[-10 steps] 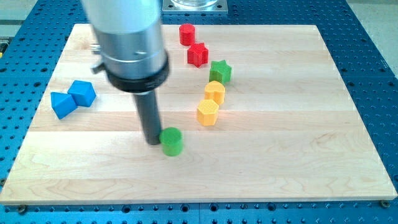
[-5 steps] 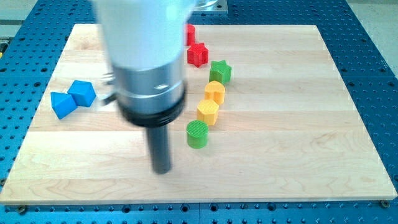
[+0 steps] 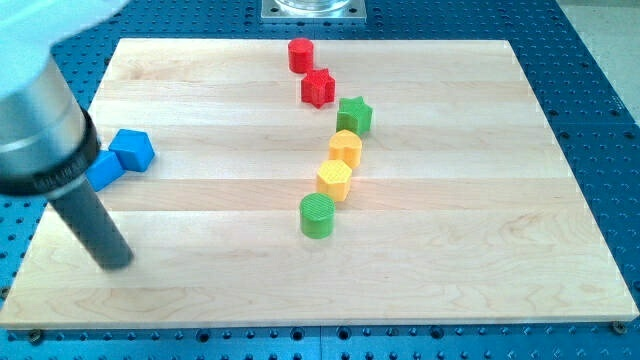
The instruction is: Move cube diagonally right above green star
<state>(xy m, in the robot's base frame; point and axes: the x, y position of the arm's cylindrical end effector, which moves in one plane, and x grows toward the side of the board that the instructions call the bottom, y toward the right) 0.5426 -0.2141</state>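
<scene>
The blue cube [image 3: 132, 150] sits at the board's left, touching a second blue block [image 3: 104, 170] partly hidden by my rod. The green star [image 3: 354, 115] sits right of centre near the top. My tip [image 3: 117, 262] rests on the board at the lower left, below both blue blocks and far left of the green star. It touches no block.
A red cylinder [image 3: 300, 54] and a red star [image 3: 318, 88] sit above the green star. Two yellow blocks [image 3: 345, 148] [image 3: 334, 181] and a green cylinder [image 3: 317, 215] run down below it. The wooden board [image 3: 480, 200] ends at blue perforated metal.
My tip pushed the green cylinder right and up to just below the yellow blocks, then swung far left to the lower left corner. The other blocks did not move.
</scene>
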